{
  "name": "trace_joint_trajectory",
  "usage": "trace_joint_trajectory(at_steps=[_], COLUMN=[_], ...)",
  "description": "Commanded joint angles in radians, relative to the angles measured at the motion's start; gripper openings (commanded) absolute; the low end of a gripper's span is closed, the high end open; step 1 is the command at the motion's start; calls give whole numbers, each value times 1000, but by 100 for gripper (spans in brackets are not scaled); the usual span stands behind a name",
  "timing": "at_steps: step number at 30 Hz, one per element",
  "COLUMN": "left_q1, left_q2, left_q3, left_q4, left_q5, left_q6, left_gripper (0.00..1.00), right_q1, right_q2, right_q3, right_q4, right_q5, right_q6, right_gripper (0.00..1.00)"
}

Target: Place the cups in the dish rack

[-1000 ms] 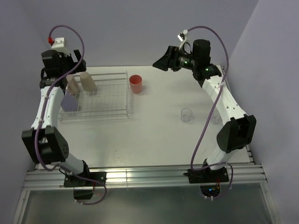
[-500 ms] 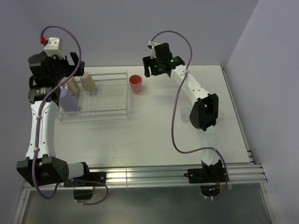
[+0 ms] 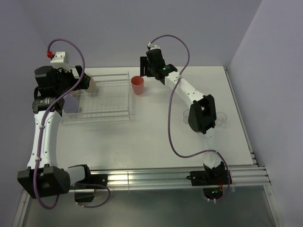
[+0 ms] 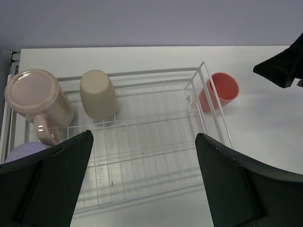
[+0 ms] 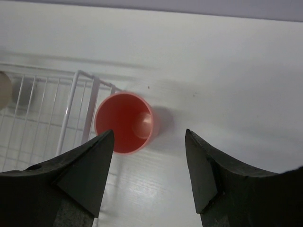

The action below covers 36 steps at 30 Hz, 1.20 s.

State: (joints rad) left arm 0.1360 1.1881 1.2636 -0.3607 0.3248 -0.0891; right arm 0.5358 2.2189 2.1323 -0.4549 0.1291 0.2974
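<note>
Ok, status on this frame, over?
Left gripper open over dish rack. Right gripper open above coral cup, no grip. Cup upright beside rack. Nothing blocking it.

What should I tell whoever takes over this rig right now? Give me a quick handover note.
Left gripper: open, empty, above the dish rack.
Right gripper: open, nothing held, poised over the coral-red cup, which stands upright on the table just right of the rack.
Done: pink mug, tan cup and lavender cup sit at the rack's left end.
Left: the coral-red cup, then the two clear glasses on the table's right side.
</note>
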Motion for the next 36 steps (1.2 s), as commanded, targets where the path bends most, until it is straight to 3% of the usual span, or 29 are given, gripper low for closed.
trace_joint_trajectory(at_steps=[1,14,23,27,30,32,33,36], left_q1=[1,1,2,1,1,1,1,1], left_q2=[-21,-27,-18,-12,-12,-18,-19,-19], left_q3=[-6,-23,-17,3,10,5,5,22], left_q4=[26,22,17,-3,-11,-7,-4,-14], left_q5=[11,3,0,0,0,3,6,19], left_q6=[-9,-1,6,12,14,14,14,20], left_gripper=[99,99,99,99,99,99,99,99], right_q1=[12,16,20,20,20,13,7,-43], right_q2=[48,137,176,199,203,173,154,6], right_q3=[9,15,15,28,29,14,-6,-139], right_q4=[81,91,18,-13,-30,-45,-57,-54], right_q5=[87,41,29,14,6,-9,-17,-81], right_q6=[54,72,80,72,66,63,75,118], right_gripper=[68,65,46,44,29,5,0,0])
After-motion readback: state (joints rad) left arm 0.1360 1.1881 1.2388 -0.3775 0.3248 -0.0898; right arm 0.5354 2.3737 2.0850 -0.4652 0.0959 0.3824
